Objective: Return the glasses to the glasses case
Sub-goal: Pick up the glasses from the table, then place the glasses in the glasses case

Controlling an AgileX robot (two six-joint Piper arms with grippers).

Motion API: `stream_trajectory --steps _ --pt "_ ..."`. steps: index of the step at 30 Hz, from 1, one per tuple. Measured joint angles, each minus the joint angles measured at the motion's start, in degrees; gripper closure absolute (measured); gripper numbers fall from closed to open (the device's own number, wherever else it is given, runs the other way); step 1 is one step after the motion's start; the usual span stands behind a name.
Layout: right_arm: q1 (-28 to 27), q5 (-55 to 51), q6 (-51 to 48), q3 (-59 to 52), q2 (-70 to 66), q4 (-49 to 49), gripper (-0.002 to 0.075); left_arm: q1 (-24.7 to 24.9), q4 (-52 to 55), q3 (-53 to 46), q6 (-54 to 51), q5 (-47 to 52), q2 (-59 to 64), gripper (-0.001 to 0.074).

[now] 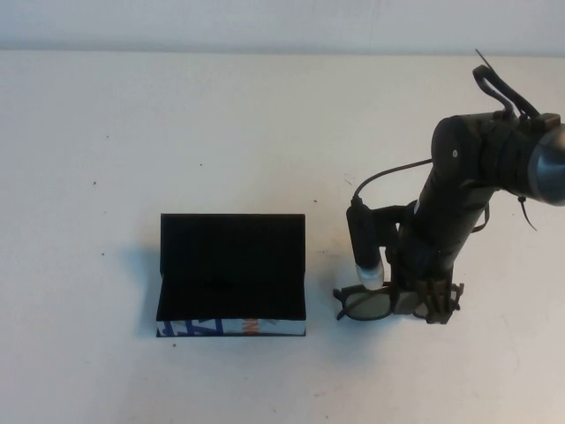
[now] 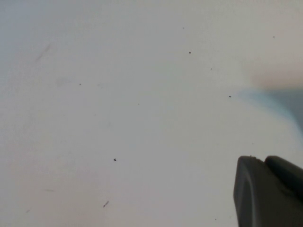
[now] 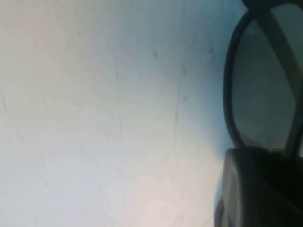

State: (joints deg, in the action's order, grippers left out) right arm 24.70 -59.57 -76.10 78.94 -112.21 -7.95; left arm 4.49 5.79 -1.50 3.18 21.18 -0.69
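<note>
The white table point(image 1: 265, 132) carries everything, and the largest thing on it is the glasses case point(image 1: 232, 276), a black box standing open with its flap lid raised toward the far edge and its white printed side facing the robot; its long axis runs left to right. It lies to the left of the right claw point(image 1: 425, 300), apart from it with bare table between. The right arm reaches down so that the right claw sits directly on the glasses point(image 1: 366, 303), which lie at its left side and under it, one tinted lens showing clear of the claw and the rest partly hidden by it. Their long axis also appears to run left to right, roughly in line with the case's opening. In the right wrist view a lens and dark frame point(image 3: 265, 80) sit right against the claw body, so it looks to be at or around the frame, but I cannot tell how far its fingers stand apart or whether they truly have hold. The left claw point(image 2: 270, 189) shows only as a dark edge over bare table in its own wrist view; its opening cannot be told, and the right arm is plainly the nearer. The coming move, as I judge it, is a carry leftward to the case.
</note>
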Motion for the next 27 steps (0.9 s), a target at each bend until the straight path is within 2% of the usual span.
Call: stream_trajectory --steps 1,10,15,21,27 --pt "0.0 -0.3 0.0 0.0 0.0 0.0 0.0659 0.0 0.0 0.0 0.0 0.0 0.0 0.0736" --pt "0.7 -4.5 4.0 0.1 5.5 2.4 0.0659 0.0 0.0 0.0 0.0 0.0 0.0 0.0736" --pt "5.5 -7.8 8.3 2.0 10.6 4.5 0.066 0.0 0.0 0.0 0.0 0.0 0.0 0.0736" --pt "13.7 -10.3 10.2 12.4 7.1 3.3 0.066 0.0 0.0 0.0 0.0 0.0 0.0 0.0736" --pt "17.3 -10.5 14.1 27.0 -5.2 2.6 0.066 0.0 0.0 0.0 0.0 0.0 0.0 0.0736"
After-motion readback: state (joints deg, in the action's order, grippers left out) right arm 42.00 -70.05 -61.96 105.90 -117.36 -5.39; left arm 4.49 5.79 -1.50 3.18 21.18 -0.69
